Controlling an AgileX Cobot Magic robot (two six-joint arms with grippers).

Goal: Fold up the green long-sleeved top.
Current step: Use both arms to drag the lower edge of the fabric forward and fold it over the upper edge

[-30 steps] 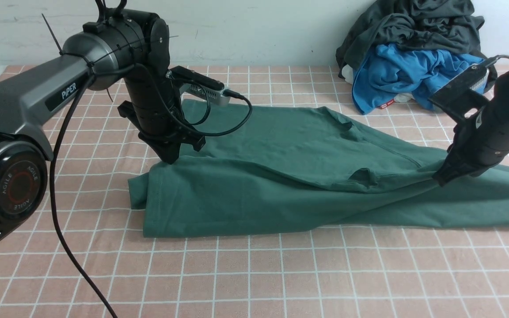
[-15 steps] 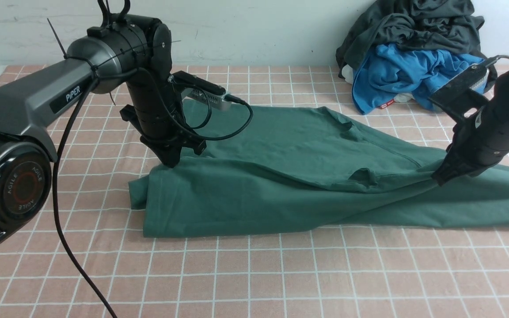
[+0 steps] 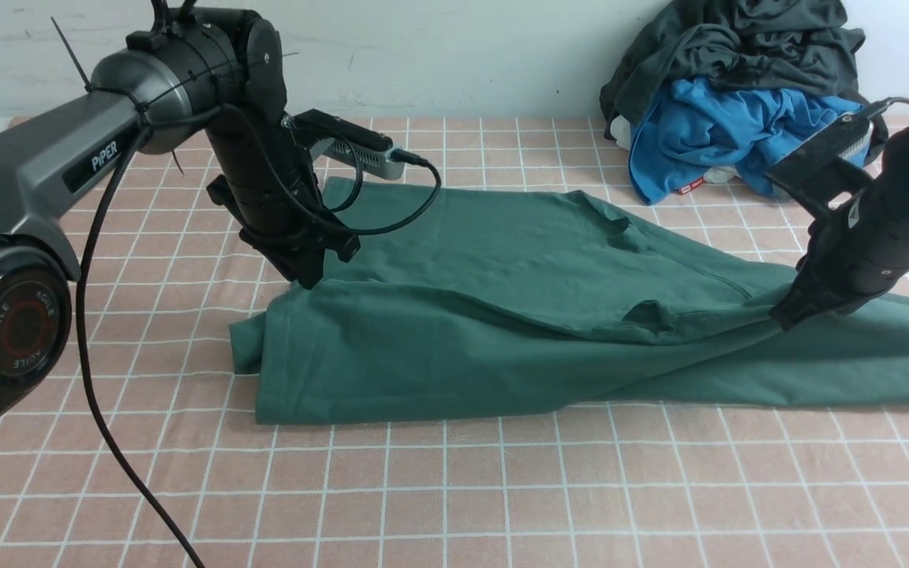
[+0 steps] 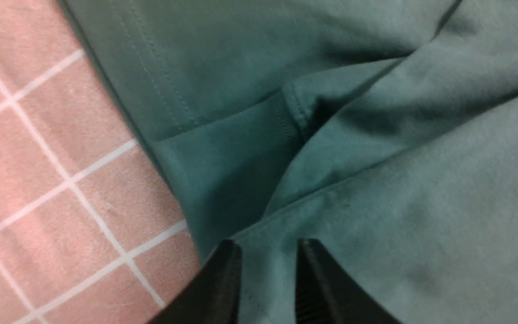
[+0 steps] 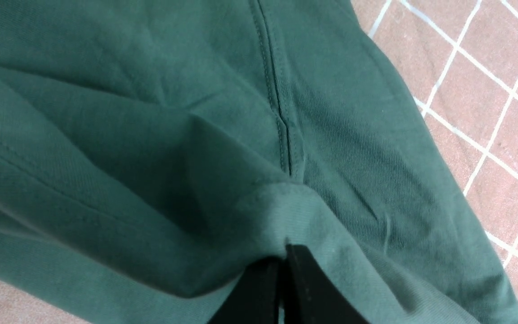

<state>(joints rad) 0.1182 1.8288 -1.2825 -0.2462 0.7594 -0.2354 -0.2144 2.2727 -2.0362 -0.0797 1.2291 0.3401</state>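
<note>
Cropped at front view's right edge: far end of green long-sleeved top [image 3: 502, 315]. Buried under own folded layers: underside, much of body. Cut by picture edge in left wrist view: left pincer [image 4: 268, 245], tips only; cloth there soft with blur. Likewise in right wrist view: right pincer [image 5: 286, 254], tips sunk in bunched cloth. Clipped by top edge: dark grey garment [image 3: 738, 39]. Partly screened by wrist camera [image 3: 817, 162]: blue garment [image 3: 707, 134]. Too small to identify: white item with red tag [image 3: 691, 187].

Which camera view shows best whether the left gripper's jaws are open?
The left wrist view: the left gripper has its two fingers apart, the green top visible between them. The front view shows it from the side, at the top's edge, gap hidden. The right wrist view does not show it.
</note>
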